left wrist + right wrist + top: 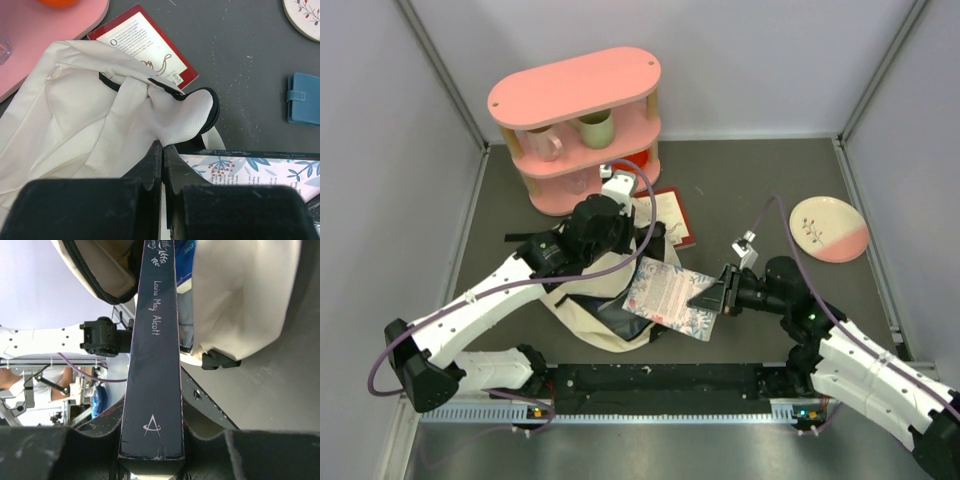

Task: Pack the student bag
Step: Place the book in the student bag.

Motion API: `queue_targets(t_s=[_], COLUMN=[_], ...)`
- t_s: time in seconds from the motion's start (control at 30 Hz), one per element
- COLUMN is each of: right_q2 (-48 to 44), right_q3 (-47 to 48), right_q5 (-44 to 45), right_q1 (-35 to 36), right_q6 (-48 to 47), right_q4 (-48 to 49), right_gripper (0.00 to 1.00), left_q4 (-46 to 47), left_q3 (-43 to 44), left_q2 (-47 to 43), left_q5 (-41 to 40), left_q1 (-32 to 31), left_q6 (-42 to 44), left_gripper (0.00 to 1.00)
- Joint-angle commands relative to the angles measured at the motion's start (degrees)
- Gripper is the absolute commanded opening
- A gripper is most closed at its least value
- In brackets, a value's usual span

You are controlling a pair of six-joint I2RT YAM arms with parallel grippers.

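The student bag (605, 305) is a cream fabric backpack lying at the table's near middle with its dark opening facing right. My left gripper (628, 252) is shut on a fold of the bag's upper edge; in the left wrist view the jaws (165, 146) pinch white fabric next to the black zip rim. My right gripper (720, 296) is shut on a floral-covered book (670, 296), whose far end lies at the bag's mouth. In the right wrist view the book's dark spine (152, 365) runs up between the fingers toward the bag (240, 300).
A pink three-tier shelf (580, 130) with mugs stands at the back left. A red-bordered book (672, 215) lies flat behind the bag. A pink-and-white plate (828, 228) sits at the right. A blue wallet (305, 100) lies on the grey tabletop.
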Motion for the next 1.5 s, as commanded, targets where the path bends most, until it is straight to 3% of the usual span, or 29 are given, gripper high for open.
queue_targets(t_s=[0.0, 0.3, 0.57, 0.67, 0.8, 1.0, 1.13, 1.3, 1.47], right_q2=[4.39, 11.43, 14.5, 16.26, 19.33, 27.68, 34.63, 38.59, 41.49], right_q3=[3.09, 6.6, 8.89, 6.35, 7.13, 12.4, 13.63, 16.18, 16.36], right_q5=[-5.13, -1.62, 19.28, 24.65, 30.27, 27.41, 21.86, 23.16, 25.89], right_q1=[1.02, 6.63, 15.17, 15.61, 15.52, 15.7, 16.14, 17.8, 18.6], right_q6=[0.59, -0.99, -0.12, 7.07, 10.34, 15.62, 18.78, 19.49, 14.4], right_q4=[16.28, 17.96, 16.11, 23.02, 23.32, 26.13, 33.85, 31.06, 29.12], right_gripper=[0.0, 0.0, 0.0, 0.0, 0.0, 0.0, 0.0, 0.0, 0.0], left_q4=[7.17, 7.26, 7.88, 7.97, 7.88, 7.97, 8.14, 8.23, 8.23], left_q3=[-0.1, -0.36, -0.89, -0.71, -1.06, -2.12, -2.64, -2.82, -2.91], left_q2=[-3.25, -4.14, -4.75, -5.19, -6.77, -8.44, -9.23, -9.76, -10.03], left_q5=[1.09, 1.53, 2.06, 2.76, 2.59, 3.03, 3.03, 2.85, 3.2], left_q1=[0.09, 0.09, 0.09, 0.09, 0.17, 0.09, 0.17, 0.17, 0.17], left_q6=[-1.53, -1.45, -2.24, -2.41, -2.5, -1.89, -1.45, -1.27, -1.45], left_gripper=[0.0, 0.0, 0.0, 0.0, 0.0, 0.0, 0.0, 0.0, 0.0])
